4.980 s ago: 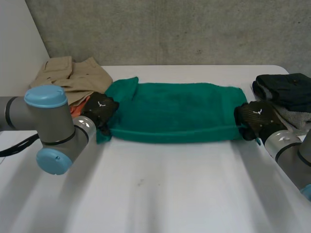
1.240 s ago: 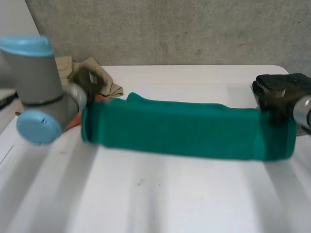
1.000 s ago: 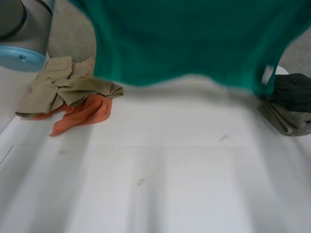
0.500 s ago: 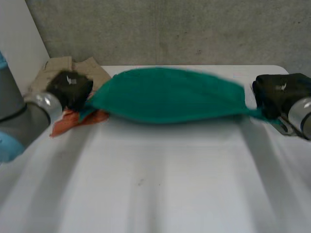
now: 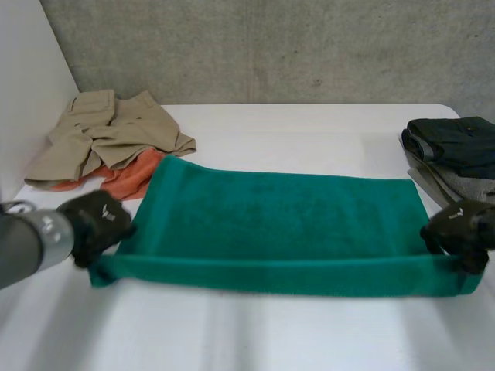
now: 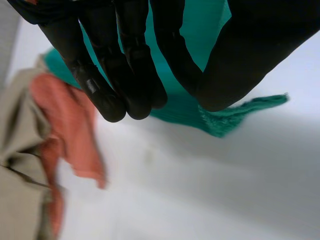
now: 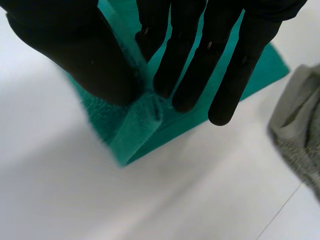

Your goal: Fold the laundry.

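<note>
A green towel (image 5: 282, 220) lies spread across the table, its near edge raised and stretched between my two hands. My left hand (image 5: 97, 224) pinches the near left corner (image 6: 220, 117) between thumb and straight fingers (image 6: 132, 75). My right hand (image 5: 460, 232) pinches the near right corner (image 7: 135, 122) the same way, thumb against fingers (image 7: 195, 60). The towel's far edge rests flat on the white table (image 5: 309, 124).
A tan garment (image 5: 108, 131) over an orange cloth (image 5: 131, 176) lies at the back left, close to the towel's far left corner. Folded dark and grey clothes (image 5: 456, 154) are stacked at the right edge. A grey wall stands behind the table.
Both hands swung the towel up into the air, then brought it down and toward the near side. It now lies spread flat, with both near corners still pinched.
</note>
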Robot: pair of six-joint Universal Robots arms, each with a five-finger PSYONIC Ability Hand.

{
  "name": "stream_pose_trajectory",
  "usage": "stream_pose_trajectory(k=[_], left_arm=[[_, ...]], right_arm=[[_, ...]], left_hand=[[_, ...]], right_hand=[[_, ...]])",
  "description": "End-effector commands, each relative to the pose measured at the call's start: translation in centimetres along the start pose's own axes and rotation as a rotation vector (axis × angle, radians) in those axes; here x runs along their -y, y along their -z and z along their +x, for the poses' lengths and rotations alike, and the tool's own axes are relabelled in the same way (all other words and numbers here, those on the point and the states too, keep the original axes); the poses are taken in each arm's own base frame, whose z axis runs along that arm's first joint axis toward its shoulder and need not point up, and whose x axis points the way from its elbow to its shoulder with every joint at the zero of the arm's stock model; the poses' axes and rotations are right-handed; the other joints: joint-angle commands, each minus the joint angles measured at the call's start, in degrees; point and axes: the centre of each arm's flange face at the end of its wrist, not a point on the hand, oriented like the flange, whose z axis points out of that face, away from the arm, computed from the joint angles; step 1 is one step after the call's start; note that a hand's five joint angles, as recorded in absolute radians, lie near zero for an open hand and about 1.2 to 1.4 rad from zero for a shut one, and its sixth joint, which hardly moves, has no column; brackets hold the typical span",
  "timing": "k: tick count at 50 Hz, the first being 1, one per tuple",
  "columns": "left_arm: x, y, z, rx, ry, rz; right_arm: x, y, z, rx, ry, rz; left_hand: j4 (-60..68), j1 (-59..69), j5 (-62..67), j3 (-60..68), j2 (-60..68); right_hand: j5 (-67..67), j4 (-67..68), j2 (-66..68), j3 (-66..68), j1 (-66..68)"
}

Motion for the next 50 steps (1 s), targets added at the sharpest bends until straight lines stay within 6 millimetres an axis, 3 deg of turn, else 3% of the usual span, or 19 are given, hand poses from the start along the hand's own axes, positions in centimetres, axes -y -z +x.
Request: stream_pose_trajectory(k=[1, 8, 16, 24, 32, 33, 34, 35, 36, 37, 42, 47, 50], left_arm=[[4.2, -5.4, -3.5, 0.214, 0.034, 0.117], [7.6, -11.2, -6.7, 0.422, 0.055, 0.267], [8.9, -16.1, -7.2, 0.491, 0.042, 0.326], [8.8, -19.1, -8.7, 0.597, 0.048, 0.354], [9.1, -20.2, -8.2, 0.601, 0.065, 0.387], [9.1, -20.3, -8.2, 0.602, 0.069, 0.397], [9.2, -20.3, -8.2, 0.603, 0.073, 0.408], [9.3, -20.4, -8.1, 0.6, 0.078, 0.423], [9.5, -20.5, -7.9, 0.594, 0.086, 0.447], [9.7, -20.5, -7.8, 0.592, 0.091, 0.459], [10.2, -19.9, -8.1, 0.601, 0.128, 0.489], [10.2, -18.2, -9.0, 0.608, 0.187, 0.486], [10.2, -16.8, -9.2, 0.6, 0.246, 0.481]], right_arm=[[1.9, -3.2, 1.8, -0.153, -0.106, 0.157], [3.8, -6.2, 4.6, -0.356, -0.178, 0.35], [5.1, -9.8, 6.8, -0.526, -0.155, 0.467], [5.5, -13.2, 8.4, -0.624, -0.132, 0.549], [5.6, -15.6, 7.6, -0.621, -0.123, 0.542], [5.6, -15.7, 7.6, -0.624, -0.124, 0.541], [5.7, -15.8, 7.6, -0.627, -0.124, 0.54], [5.7, -15.9, 7.6, -0.632, -0.128, 0.534], [5.7, -16.1, 7.6, -0.645, -0.134, 0.521], [5.6, -16.1, 7.5, -0.653, -0.137, 0.512], [6.0, -14.6, 8.0, -0.697, -0.179, 0.508], [7.1, -10.9, 8.4, -0.672, -0.237, 0.579], [6.8, -8.9, 7.5, -0.592, -0.247, 0.55]], left_hand=[[11.5, 13.5, 13.5, 11.8, 11.5], [11.5, 13.5, 13.5, 11.8, 11.5], [11.5, 13.5, 13.5, 11.8, 11.5], [11.5, 13.5, 13.5, 11.8, 11.5], [11.5, 13.5, 13.5, 11.8, 11.5], [11.5, 13.5, 13.5, 11.8, 11.5], [11.5, 13.5, 13.5, 11.8, 11.5], [-0.6, 1.4, 1.3, -0.3, -0.7], [-42.7, -40.7, -40.7, -42.4, -42.8], [-58.5, -56.5, -56.5, -58.2, -58.5], [-58.5, -56.5, -56.5, -58.2, -58.5], [-58.5, -56.5, -56.5, -58.2, -58.5], [-58.5, -56.5, -56.5, -58.2, -58.5]], right_hand=[[11.3, 11.3, 12.3, 11.7, 14.5], [11.3, 11.3, 12.3, 11.7, 14.5], [11.3, 11.3, 12.3, 11.7, 14.5], [11.3, 11.3, 12.3, 11.7, 14.5], [11.3, 11.3, 12.3, 11.7, 14.5], [11.3, 11.3, 12.3, 11.7, 14.5], [-6.2, -6.2, -5.2, -5.8, -3.0], [-28.2, -28.2, -27.2, -27.8, -25.0], [-58.7, -58.7, -57.7, -58.3, -55.5], [-58.7, -58.7, -57.7, -58.3, -55.5], [-58.7, -58.7, -57.7, -58.3, -55.5], [-58.7, -58.7, -57.7, -58.3, -55.5], [-58.7, -58.7, -57.7, -58.3, -55.5]])
